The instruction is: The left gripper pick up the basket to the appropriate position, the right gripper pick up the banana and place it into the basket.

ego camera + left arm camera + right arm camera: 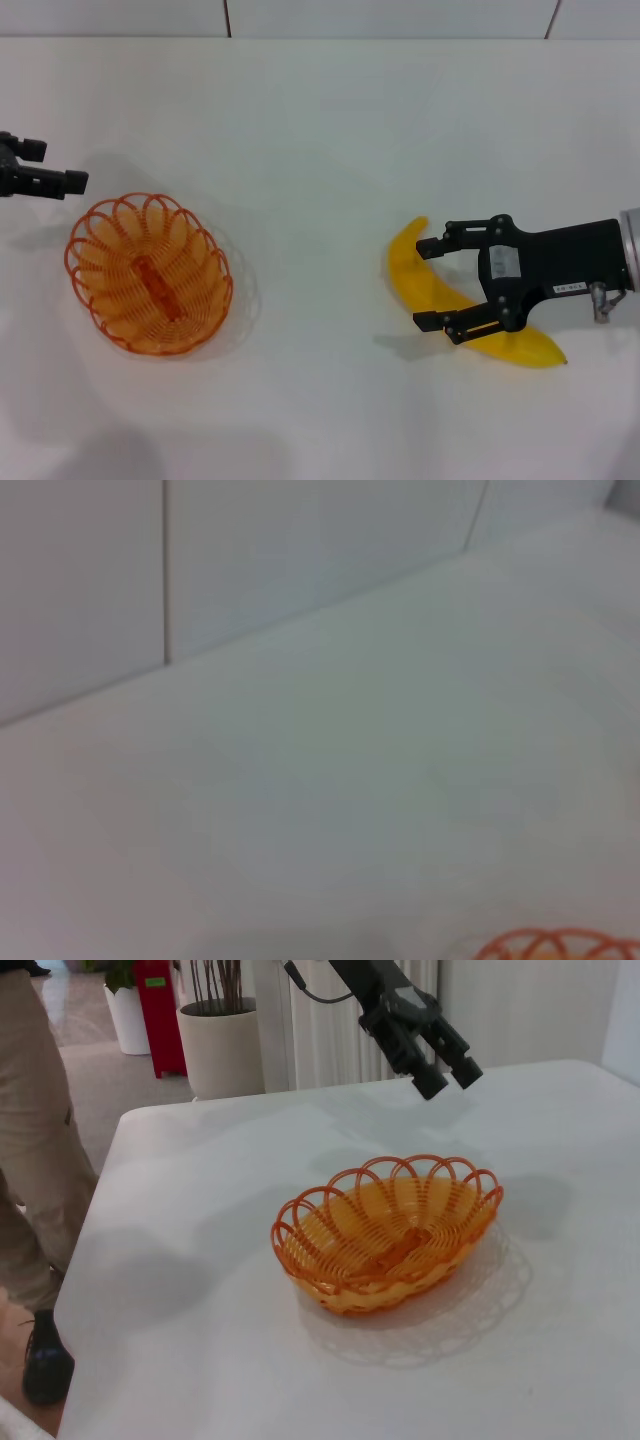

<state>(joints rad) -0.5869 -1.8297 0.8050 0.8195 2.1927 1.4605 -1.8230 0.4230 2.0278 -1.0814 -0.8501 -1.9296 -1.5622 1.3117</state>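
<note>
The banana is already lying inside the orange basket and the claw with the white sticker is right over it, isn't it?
Not quite. The banana is not in the basket; it lies on the white table, well apart from it. The head view shows this. The rest holds: the right gripper, with the white sticker, is open right over the banana.

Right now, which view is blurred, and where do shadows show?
Left wrist view: soft, only a sliver of the basket. Right wrist view: its looped shadow falls on the table. Head view: faint shadow beside the banana under the right gripper.
</note>
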